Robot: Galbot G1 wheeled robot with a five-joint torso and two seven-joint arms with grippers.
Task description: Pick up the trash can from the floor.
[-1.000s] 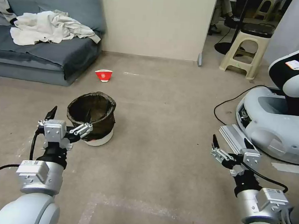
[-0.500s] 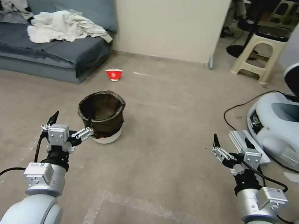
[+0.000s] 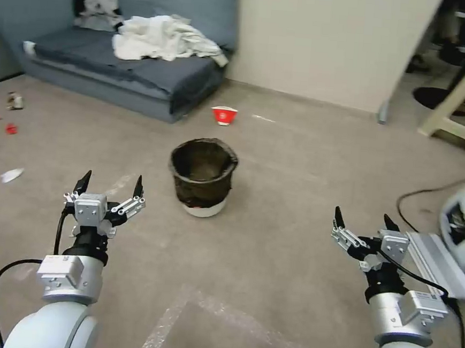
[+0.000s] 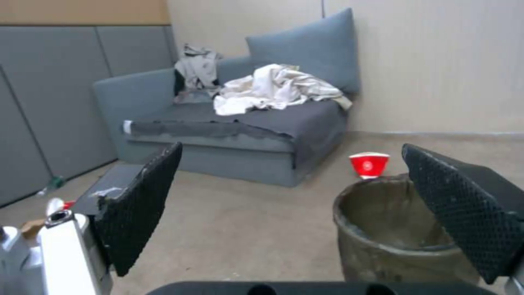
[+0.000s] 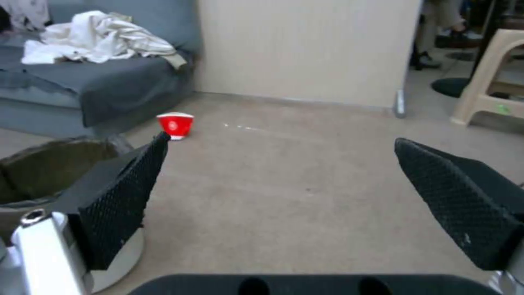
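I hold both arms out low in front of me, and the trash can [image 3: 203, 176] stands upright on the floor [image 3: 270, 241] ahead, between the two arms but nearer my left side, with its dark bag folded over the rim and the white base showing underneath. My left gripper [image 3: 110, 185] hovers above the carpet just to the left of the can and a little nearer to me, its fingers spread wide and touching nothing; I judge this spread suits closing over the rim or wall, though the can is not between the fingers yet. In the left wrist view the can's open mouth [image 4: 393, 223] sits close behind one finger pad [image 4: 464, 213]. My right gripper [image 3: 363, 221] hangs well apart from the can on the other side, fingers likewise spread and empty, waiting. Beyond the can a small red-and-white paper cup [image 3: 223, 115] lies near the grey sofa [image 3: 143, 76], which carries a heap of pale cloth [image 3: 165, 37]; neither blocks my reach. A few scraps [image 3: 11, 130] lie far left, and a cable [image 3: 429, 192] runs along the floor at right.
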